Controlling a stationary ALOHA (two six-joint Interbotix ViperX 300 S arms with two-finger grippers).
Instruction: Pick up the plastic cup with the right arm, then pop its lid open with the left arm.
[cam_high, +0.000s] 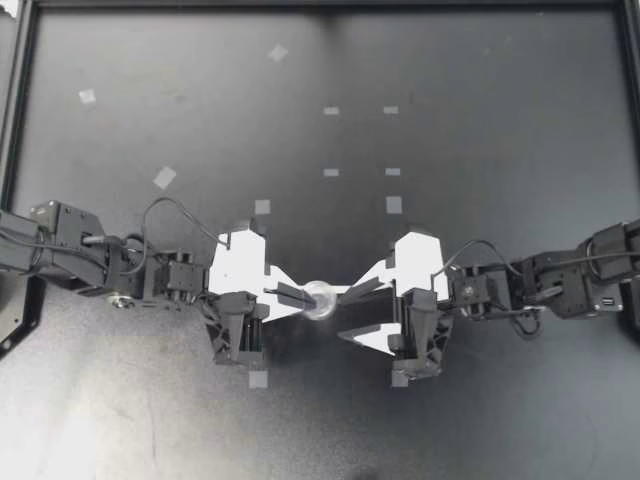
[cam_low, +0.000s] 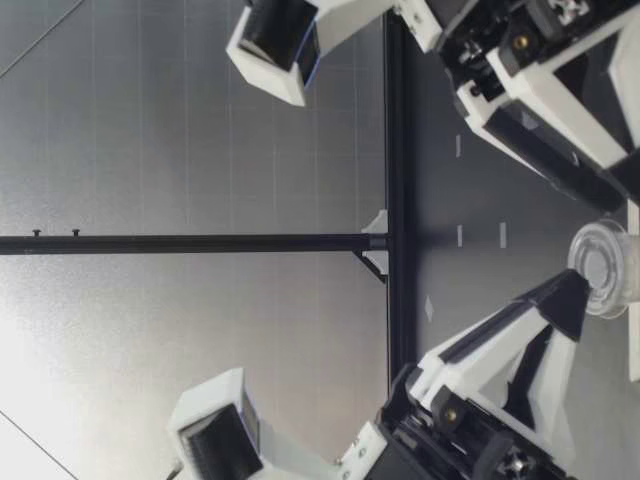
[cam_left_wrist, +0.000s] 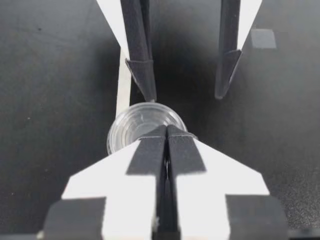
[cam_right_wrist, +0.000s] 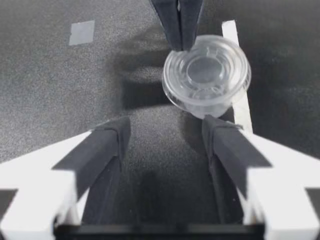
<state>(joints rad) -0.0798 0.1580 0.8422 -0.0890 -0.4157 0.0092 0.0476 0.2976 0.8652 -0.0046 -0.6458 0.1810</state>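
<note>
Count: 1 small clear plastic cup with a lid (cam_high: 322, 298), 2 two-finger grippers, and at least 10 pale tape patches (cam_high: 394, 204) on the matte black table (cam_high: 480, 100).

The cup is a bit toward 6 o'clock from table centre, right between the two grippers, and sits flat on the table.

The robot's left gripper (cam_high: 300, 296) comes in from the cup's 9 o'clock. Its fingers are pressed together and rest against the cup's rim; its wrist view shows the tips right on the rim (cam_left_wrist: 135, 122).

The robot's right gripper (cam_high: 355, 313) is at the cup's 3 o'clock, fingers spread wide and holding nothing. In its wrist view the cup (cam_right_wrist: 206, 75) is just ahead of one finger tip, not between the pair. Whether that tip touches the cup can't be told.

Edges: a black frame rail (cam_high: 320, 5) runs along 12 o'clock, with more rail down the 9 and 3 o'clock sides.

Room: bare mat from the cup out to 12 o'clock, only flat tape patches on it. There's a narrower bare strip toward 6 o'clock. The 9 and 3 o'clock lanes are taken up by the arms.
</note>
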